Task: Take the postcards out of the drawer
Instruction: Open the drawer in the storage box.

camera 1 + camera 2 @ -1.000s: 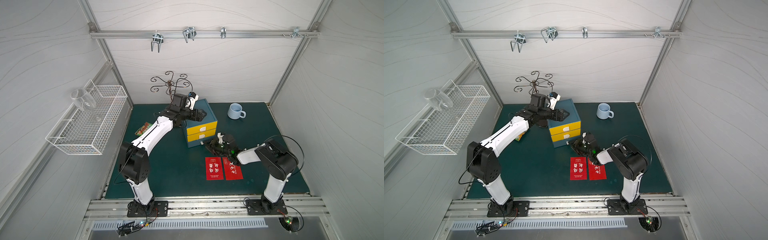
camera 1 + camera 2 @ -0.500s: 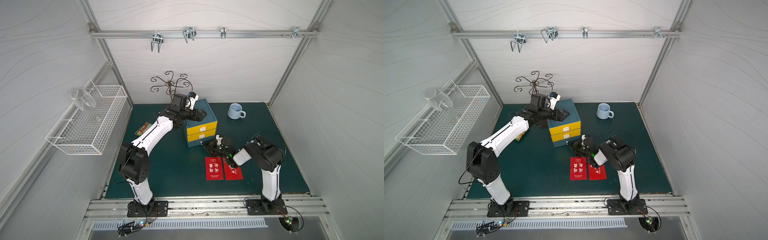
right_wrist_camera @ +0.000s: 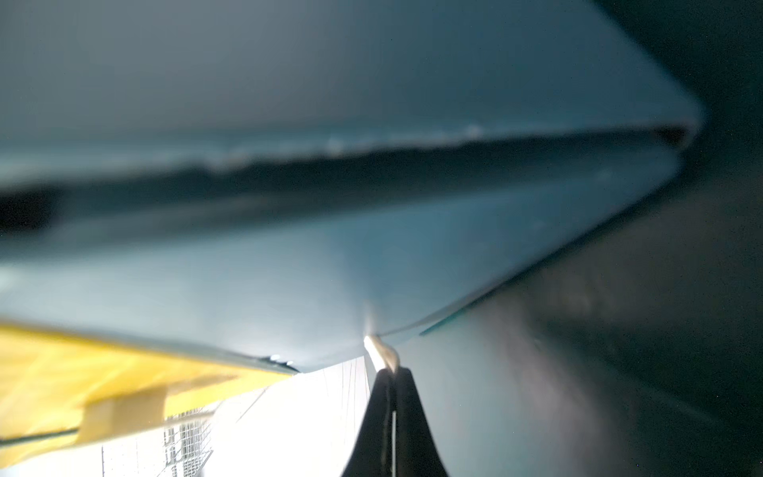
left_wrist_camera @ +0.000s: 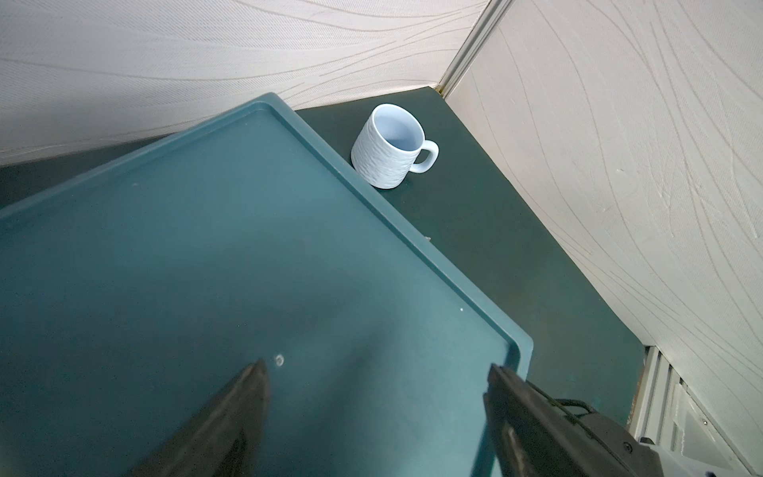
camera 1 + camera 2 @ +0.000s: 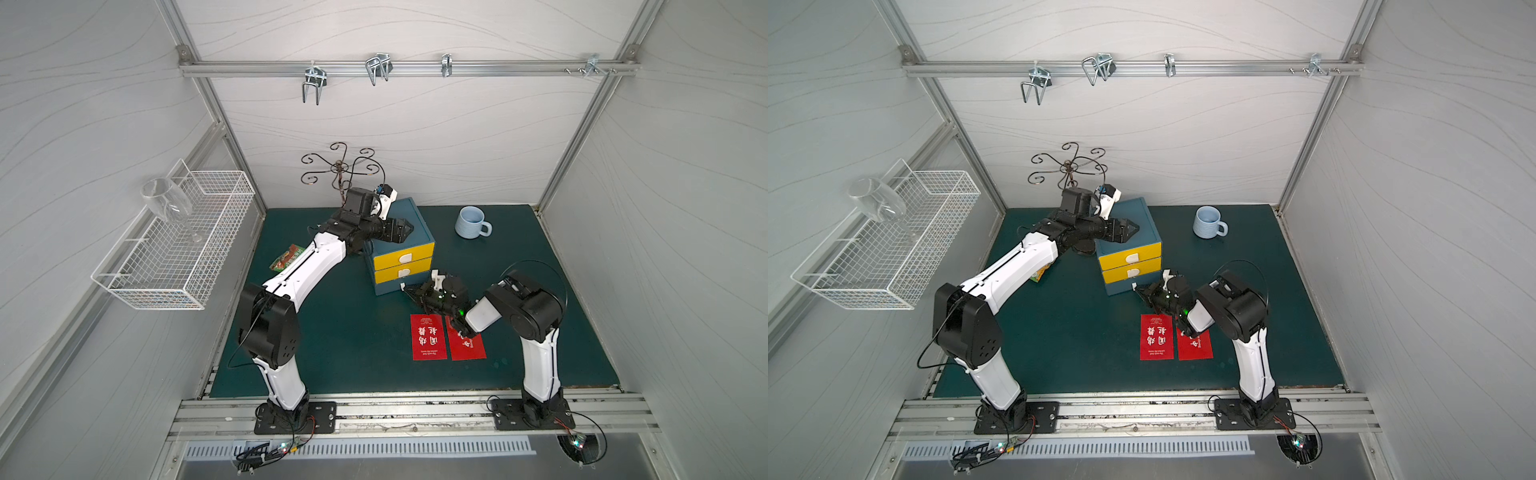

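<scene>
White handle (image 3: 380, 349) at cabinet's (image 5: 419, 224) lower edge, clamped by right tool (image 3: 390, 373).

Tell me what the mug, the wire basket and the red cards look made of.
Mug: probably ceramic, pale blue with a matte look; its thick wall is dimpled.
Wire basket: likely metal wire with a white coating, going by the thin, rigid grid.
Red cards: paper or thin card, lying flat with printed white characters; any coating cannot be told.

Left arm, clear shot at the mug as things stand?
Likely yes: the left gripper is open over the cabinet top, nothing stands between it and the mug. Stretch uncertain.
</scene>
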`<action>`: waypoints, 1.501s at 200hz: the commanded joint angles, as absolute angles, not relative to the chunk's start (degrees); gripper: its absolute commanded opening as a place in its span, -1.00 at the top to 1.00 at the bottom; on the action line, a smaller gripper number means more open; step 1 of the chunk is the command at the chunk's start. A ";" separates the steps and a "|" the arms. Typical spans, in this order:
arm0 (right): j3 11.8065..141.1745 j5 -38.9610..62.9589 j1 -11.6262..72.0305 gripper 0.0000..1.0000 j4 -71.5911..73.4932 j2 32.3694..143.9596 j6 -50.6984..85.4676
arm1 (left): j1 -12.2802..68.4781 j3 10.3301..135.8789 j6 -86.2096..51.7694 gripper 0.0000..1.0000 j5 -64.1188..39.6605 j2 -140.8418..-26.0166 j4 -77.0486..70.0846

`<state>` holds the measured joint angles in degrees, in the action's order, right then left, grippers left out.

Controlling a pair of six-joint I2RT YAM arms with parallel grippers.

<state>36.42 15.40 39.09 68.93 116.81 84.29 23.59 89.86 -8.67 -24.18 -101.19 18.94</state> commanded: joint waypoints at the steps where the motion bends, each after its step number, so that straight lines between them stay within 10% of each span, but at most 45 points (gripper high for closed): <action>1: 34.47 15.68 39.72 1.00 72.24 115.41 85.16 | 23.33 86.92 -9.33 -0.76 -24.29 -103.96 28.04; 196: 13.94 17.09 43.12 1.00 68.64 94.85 86.96 | 23.20 84.64 -9.93 -0.77 -25.06 -102.66 27.32; 300: 14.09 15.99 43.11 1.00 33.45 69.50 79.15 | 23.20 84.11 -10.46 -0.78 -25.62 -103.27 26.61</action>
<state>13.65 16.45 42.74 42.11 72.77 81.71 23.33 87.15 -8.58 -25.34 -100.20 16.05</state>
